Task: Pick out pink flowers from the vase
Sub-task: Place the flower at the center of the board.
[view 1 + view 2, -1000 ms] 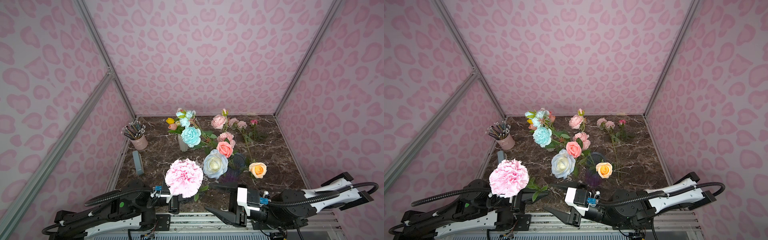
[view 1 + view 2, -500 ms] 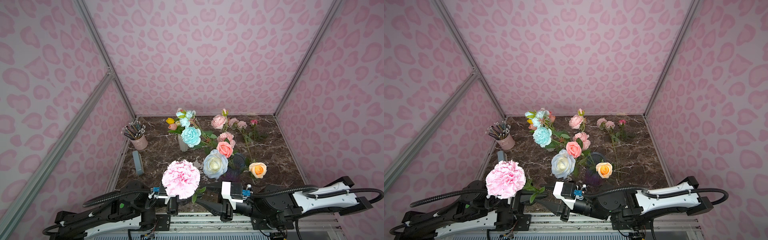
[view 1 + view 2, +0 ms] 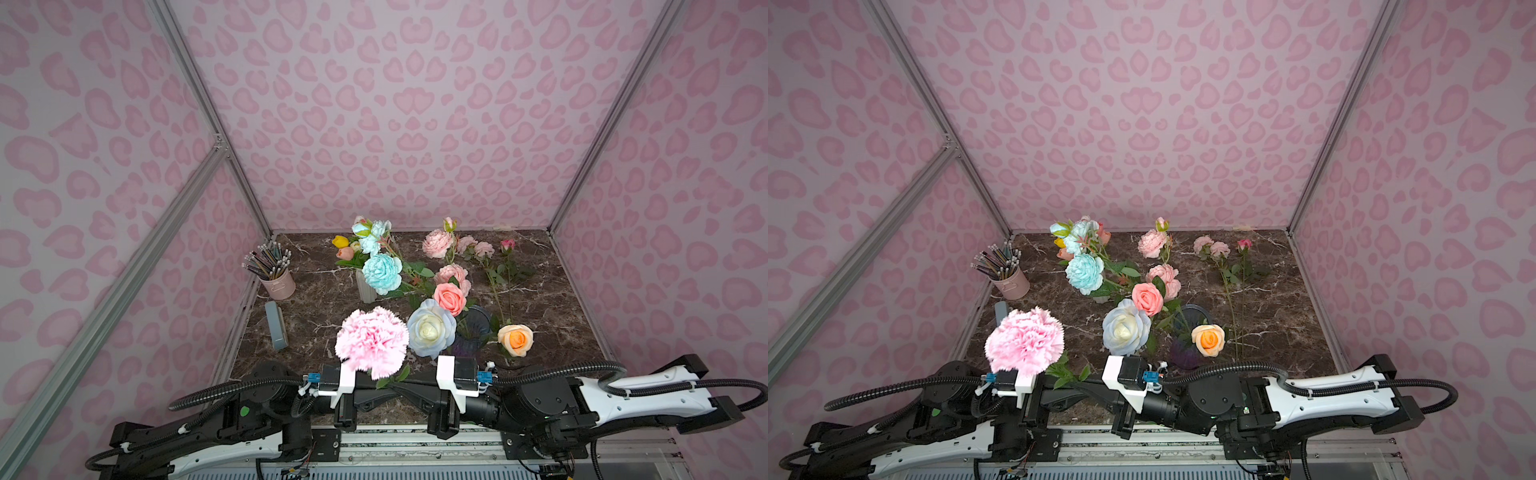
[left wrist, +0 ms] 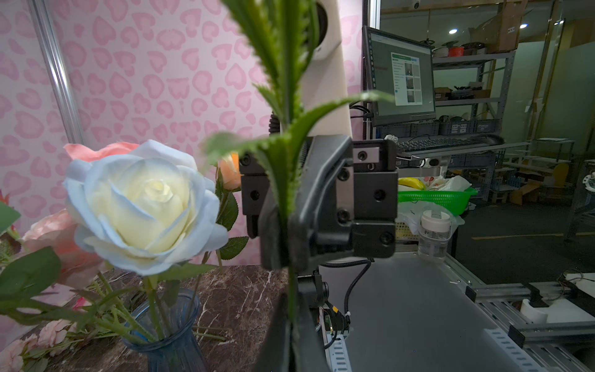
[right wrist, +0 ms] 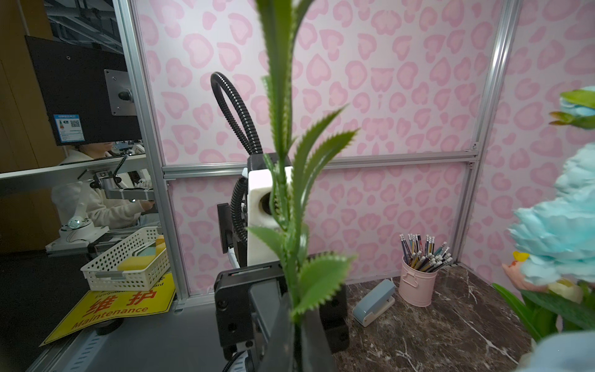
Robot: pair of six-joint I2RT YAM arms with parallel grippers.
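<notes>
In both top views, bare counter [image 3: 552,307] lies open at right. The pink carnation [image 3: 371,343] blocks lower centre, the blue vase [image 3: 476,328] and its bouquet the middle; pencil cup [image 3: 277,284] and stapler [image 3: 276,326] line the left.

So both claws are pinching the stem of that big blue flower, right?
Not blue: both top views show the flower is a pink carnation. The left gripper and right gripper do both pinch its stem.
</notes>
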